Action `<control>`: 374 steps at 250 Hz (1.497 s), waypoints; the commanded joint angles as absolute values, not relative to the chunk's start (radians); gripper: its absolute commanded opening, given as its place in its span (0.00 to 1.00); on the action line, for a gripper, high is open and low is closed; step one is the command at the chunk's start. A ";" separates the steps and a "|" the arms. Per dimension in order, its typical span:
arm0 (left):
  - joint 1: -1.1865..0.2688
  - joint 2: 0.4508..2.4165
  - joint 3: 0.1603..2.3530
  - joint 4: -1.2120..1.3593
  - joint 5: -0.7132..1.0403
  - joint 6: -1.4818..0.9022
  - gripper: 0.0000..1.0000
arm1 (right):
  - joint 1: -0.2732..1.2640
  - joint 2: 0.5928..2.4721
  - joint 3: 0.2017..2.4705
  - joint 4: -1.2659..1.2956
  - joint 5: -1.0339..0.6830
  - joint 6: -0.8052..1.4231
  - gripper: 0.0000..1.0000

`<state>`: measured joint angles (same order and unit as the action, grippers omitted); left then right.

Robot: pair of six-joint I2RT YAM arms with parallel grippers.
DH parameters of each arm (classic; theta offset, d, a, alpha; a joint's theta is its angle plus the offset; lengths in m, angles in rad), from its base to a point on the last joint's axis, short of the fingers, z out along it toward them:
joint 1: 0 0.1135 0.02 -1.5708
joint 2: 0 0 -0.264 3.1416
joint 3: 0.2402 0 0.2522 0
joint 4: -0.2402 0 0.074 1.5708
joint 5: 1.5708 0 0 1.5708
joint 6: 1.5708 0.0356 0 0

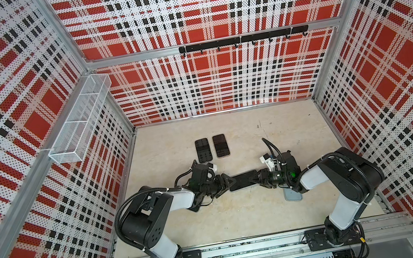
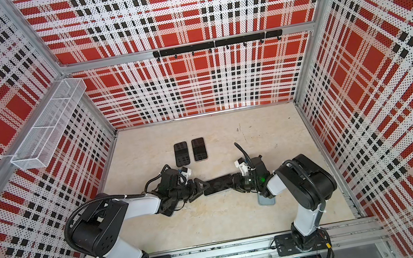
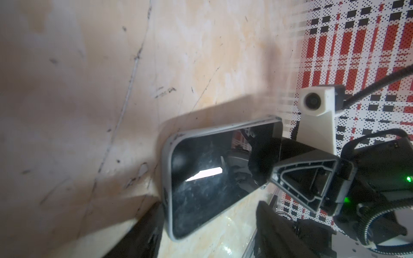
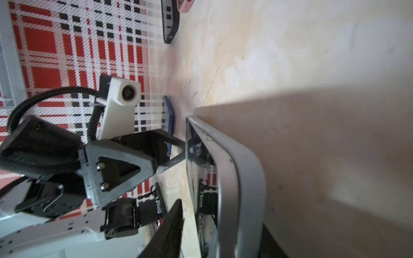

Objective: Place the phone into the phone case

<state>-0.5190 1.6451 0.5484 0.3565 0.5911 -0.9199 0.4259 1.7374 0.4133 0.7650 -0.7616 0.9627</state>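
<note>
- Left wrist view shows the phone (image 3: 212, 178) lying screen-up with its own grey rim around it. The rim hugs the end nearest that camera and both long sides.
- Insertion has not begun.
- What is probably left is to take the phone to the case and put it in.
- In both top views the phone sits mid-tabletop (image 1: 215, 224), lying crosswise between the two arms.
- The left tool (image 1: 223, 186) has its jaws apart, with one fingertip touching the phone's nearer end and nothing clamped.
- The right tool (image 1: 259, 179) straddles the other end with one finger over the screen. I cannot tell whether it is actually clamping.
- The screen is dark, glossy and smudged, and the phone's rim is matte grey with dark scuffs.
</note>
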 commanded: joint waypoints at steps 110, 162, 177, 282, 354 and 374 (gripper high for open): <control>-0.530 1.663 0.518 0.312 0.577 -0.934 0.68 | 0.407 1.722 0.347 1.067 -0.758 1.053 0.31; -0.531 1.663 0.519 0.313 0.575 -0.933 0.68 | 0.406 1.655 0.363 0.882 -0.730 0.971 0.21; -0.532 1.664 0.519 0.313 0.575 -0.934 0.68 | 0.407 1.633 0.367 0.824 -0.719 0.947 0.18; -0.531 1.657 0.529 0.312 0.580 -0.932 0.68 | 0.409 1.430 0.457 0.390 -0.638 0.762 0.07; -0.429 1.428 0.565 0.314 0.619 -0.910 0.76 | 0.399 1.216 0.607 0.130 -0.653 0.694 0.08; -0.389 1.348 0.590 0.314 0.651 -0.899 0.81 | 0.379 1.169 0.646 0.103 -0.692 0.715 0.08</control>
